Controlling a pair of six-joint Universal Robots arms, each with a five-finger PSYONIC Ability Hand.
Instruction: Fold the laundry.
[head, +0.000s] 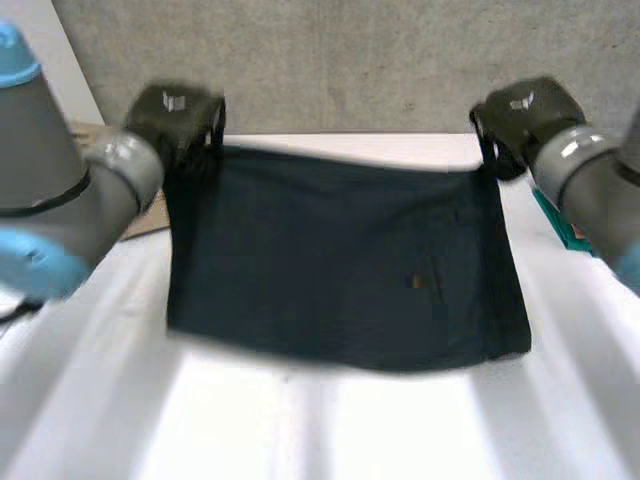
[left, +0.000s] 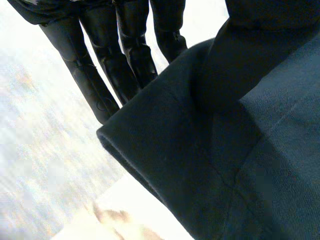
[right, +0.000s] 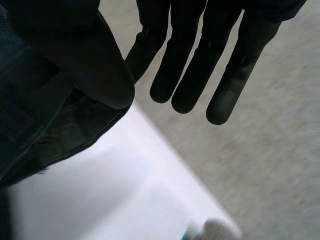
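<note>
The dark cloth (head: 340, 260) hangs stretched along the tabletop's (head: 300, 430) far edge, its lower hem resting mid-table. The left hand (head: 180, 115) pinches the cloth's left top corner and the right hand (head: 525, 110) its right, each with the thumb against straight fingers. White tabletop runs wide to the near edge.

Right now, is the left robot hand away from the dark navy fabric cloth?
No, the left robot hand is at a far corner of the dark navy fabric cloth.

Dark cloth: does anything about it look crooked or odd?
Slightly. The dark cloth, held at its far corners by the left robot hand and right robot hand, has a slanted near edge, reaching nearer on the right.
</note>
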